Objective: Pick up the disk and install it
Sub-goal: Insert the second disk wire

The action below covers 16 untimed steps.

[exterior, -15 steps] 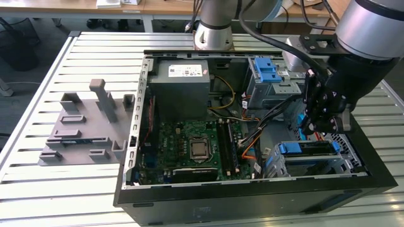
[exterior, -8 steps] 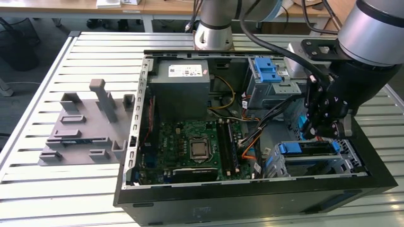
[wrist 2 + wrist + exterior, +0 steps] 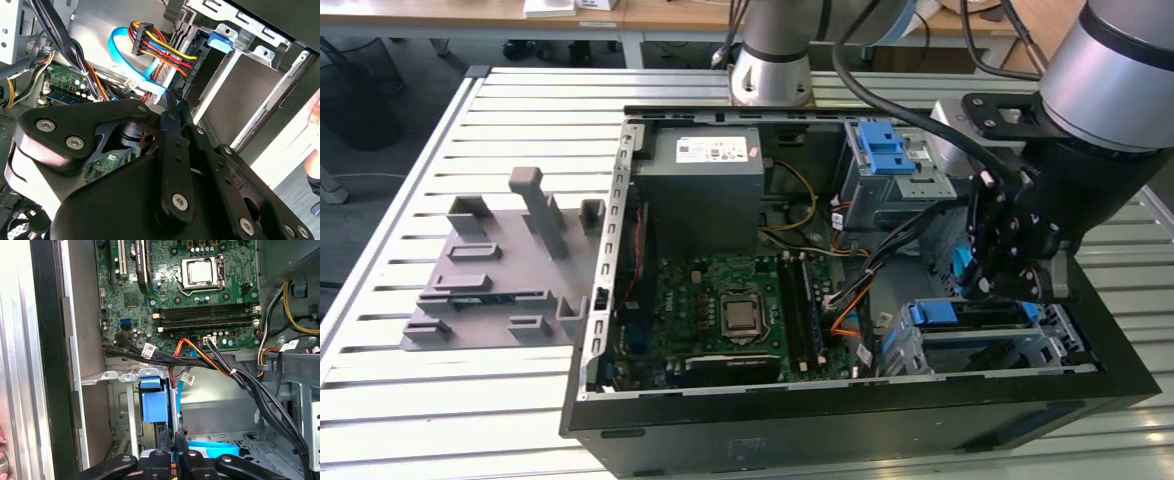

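**Arm and end effector.** In the exterior view the arm reached down into the right-hand, near part of the open computer case (image 3: 854,425). The gripper (image 3: 1014,285) sat low, just above the near drive cage (image 3: 987,345). Its tips were hidden there behind its own dark body. In both wrist views the fingers (image 3: 178,436) were drawn close together, pinching a thin blue edge. The black linkage blocked most of the second wrist view, so the contact itself was hard to make out.

**Disk.** The disk (image 3: 215,449) showed in the first wrist view as a blue strip of carrier just beside the fingers, cut off by the linkage. In the exterior view a sliver of blue (image 3: 962,268) showed at the gripper's left side. The silver body and label were hidden. Whether the disk was seated in the cage could not be determined.

**Surroundings.**
- A blue latch (image 3: 152,400) stood on the cage wall beyond the fingers.
- A bundle of cables (image 3: 210,360) crossed between the latch and the motherboard (image 3: 190,285).
- The grey power supply (image 3: 707,170) lay at the far left of the case.
- A grey fixture (image 3: 494,270) rested well apart on the slatted table (image 3: 454,410).
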Each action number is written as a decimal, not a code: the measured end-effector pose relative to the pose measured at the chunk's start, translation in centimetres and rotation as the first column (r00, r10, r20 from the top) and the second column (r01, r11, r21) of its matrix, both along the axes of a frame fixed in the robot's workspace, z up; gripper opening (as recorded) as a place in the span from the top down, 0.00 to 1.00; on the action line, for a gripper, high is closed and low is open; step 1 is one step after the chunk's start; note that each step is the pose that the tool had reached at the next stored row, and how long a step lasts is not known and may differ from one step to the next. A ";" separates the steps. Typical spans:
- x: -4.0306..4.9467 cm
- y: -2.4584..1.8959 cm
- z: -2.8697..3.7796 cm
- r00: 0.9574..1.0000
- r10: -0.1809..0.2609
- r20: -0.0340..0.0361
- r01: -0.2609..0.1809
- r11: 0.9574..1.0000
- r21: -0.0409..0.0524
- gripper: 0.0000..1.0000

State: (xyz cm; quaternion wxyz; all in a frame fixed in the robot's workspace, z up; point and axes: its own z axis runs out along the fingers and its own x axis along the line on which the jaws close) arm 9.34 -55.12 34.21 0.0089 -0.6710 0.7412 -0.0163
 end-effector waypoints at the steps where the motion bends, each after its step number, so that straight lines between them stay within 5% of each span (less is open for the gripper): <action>1: 0.01 -0.05 -0.02 1.000 0.000 0.000 0.000 1.000 0.000 0.84; 7: 0.10 -0.47 -0.16 1.000 -0.001 -0.001 0.001 1.000 0.000 0.84; 16: 0.49 -0.50 -0.41 1.000 -0.001 -0.003 0.001 1.000 0.001 0.84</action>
